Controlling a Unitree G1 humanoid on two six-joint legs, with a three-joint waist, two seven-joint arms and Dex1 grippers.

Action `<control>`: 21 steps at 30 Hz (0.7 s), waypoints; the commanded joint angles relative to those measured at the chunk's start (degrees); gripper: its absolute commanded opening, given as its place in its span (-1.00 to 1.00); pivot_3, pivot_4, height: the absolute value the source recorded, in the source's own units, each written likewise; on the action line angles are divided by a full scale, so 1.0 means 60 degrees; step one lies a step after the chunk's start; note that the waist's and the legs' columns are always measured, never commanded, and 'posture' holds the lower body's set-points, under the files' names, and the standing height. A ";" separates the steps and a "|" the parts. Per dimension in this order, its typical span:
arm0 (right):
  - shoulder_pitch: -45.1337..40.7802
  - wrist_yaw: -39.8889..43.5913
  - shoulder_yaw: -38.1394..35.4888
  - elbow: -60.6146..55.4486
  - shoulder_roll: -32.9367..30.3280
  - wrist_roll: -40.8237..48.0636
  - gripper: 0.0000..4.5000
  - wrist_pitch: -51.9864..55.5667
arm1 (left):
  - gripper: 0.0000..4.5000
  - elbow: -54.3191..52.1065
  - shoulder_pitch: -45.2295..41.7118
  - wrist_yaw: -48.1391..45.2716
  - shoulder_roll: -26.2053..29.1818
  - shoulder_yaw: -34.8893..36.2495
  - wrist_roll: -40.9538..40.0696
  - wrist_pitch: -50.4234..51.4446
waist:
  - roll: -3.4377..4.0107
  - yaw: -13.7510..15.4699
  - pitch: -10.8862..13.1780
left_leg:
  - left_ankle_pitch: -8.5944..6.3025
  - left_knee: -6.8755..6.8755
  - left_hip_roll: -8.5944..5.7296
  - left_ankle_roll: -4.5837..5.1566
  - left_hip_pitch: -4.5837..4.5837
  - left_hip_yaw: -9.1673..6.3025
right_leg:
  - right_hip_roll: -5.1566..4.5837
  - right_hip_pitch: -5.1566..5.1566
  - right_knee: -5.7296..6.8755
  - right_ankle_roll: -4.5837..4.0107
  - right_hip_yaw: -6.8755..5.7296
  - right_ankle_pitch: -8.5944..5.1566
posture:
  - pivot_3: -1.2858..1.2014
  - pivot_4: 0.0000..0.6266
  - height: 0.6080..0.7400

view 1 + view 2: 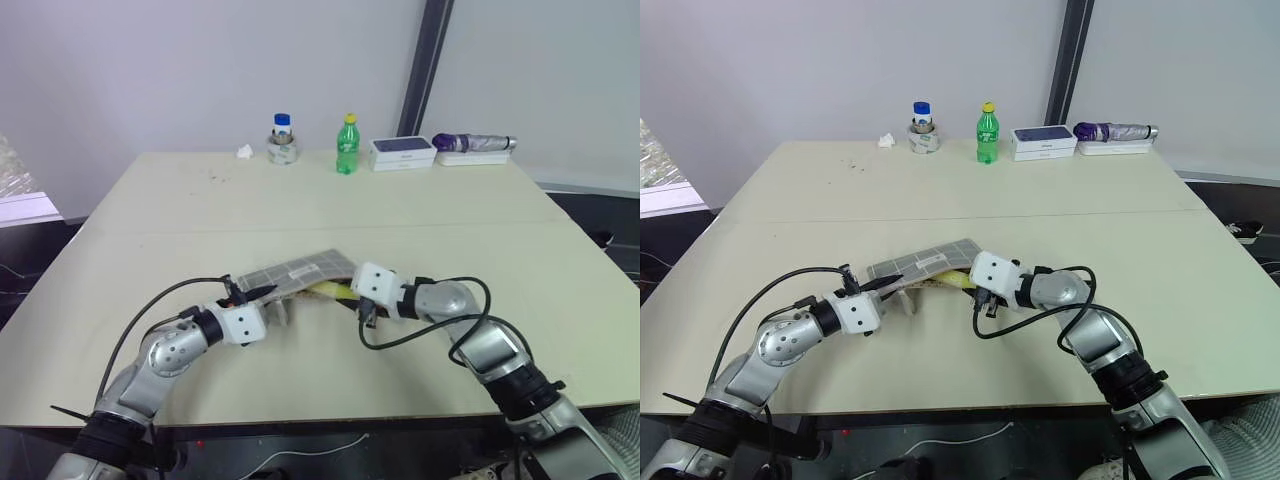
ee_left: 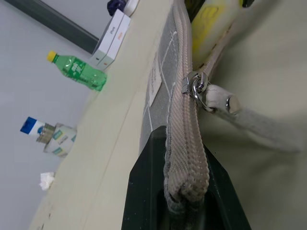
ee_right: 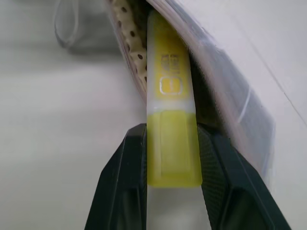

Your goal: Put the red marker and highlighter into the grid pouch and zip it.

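Two claws meet at the grid pouch (image 1: 300, 272), which sits a little below the centre of the head-camera frame on the beige table (image 1: 330, 200). The left claw (image 1: 262, 291) is clamped on the pouch's end: in the left wrist view its black fingers (image 2: 144, 191) pinch the ribbed zipper edge, just short of the metal zipper slider (image 2: 194, 88) and its white pull cord (image 2: 249, 122). That grip lifts the near edge so the mouth of the pouch gapes toward the lower right of the frame. The right claw (image 1: 352, 296) grips the highlighter (image 3: 171, 124); the right wrist view shows the yellow body squeezed between the two black fingers (image 3: 122, 182), with its far end already inside the pouch opening, against a dotted lining. From the head camera a strip of yellow shows between the pouch edge and the right claw.

Along the upper edge of the table stand a roll of tape with a blue-capped bottle (image 1: 282, 140), a green bottle (image 1: 346, 146), a white box (image 1: 402, 153) and a folded purple umbrella (image 1: 472, 144). A crumpled white scrap (image 1: 244, 152) lies left of the tape.
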 commanded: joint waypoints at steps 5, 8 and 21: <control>-0.0380 -0.0131 0.0624 0.0339 0.0148 -0.1154 -0.60 -0.2391 | -1.00 -0.0581 0.0076 -0.0198 0.0001 -0.0036 -0.0336 -0.0365 | -0.0002 -0.0012 0.0001 | 0.0001 0.0001 0.0000 -0.0002 0.0000 -0.0001 | 0.0004 0.0000 0.0002 0.0000 0.0000 0.0000 | 0.03 -0.52 1.00; -0.0545 -0.0545 0.0815 0.0973 0.0164 -0.1796 -0.60 -0.3776 | -1.00 -0.0576 0.0119 -0.0327 0.0165 0.0116 -0.0579 -0.0586 | -0.0001 -0.0023 0.0001 | 0.0001 0.0001 0.0000 -0.0002 0.0001 0.0000 | 0.0004 -0.0002 0.0001 0.0000 0.0000 0.0000 | 0.03 -0.52 1.00; -0.0178 -0.0334 -0.0044 0.1275 0.0179 -0.1030 0.67 -0.4288 | -1.00 -0.0414 0.0148 -0.0258 0.0227 0.0312 -0.0882 -0.0518 | -0.0001 0.0002 0.0001 | 0.0003 0.0003 0.0007 -0.0005 0.0002 -0.0001 | 0.0004 0.0003 0.0003 0.0000 -0.0001 0.0000 | 0.03 -0.52 1.00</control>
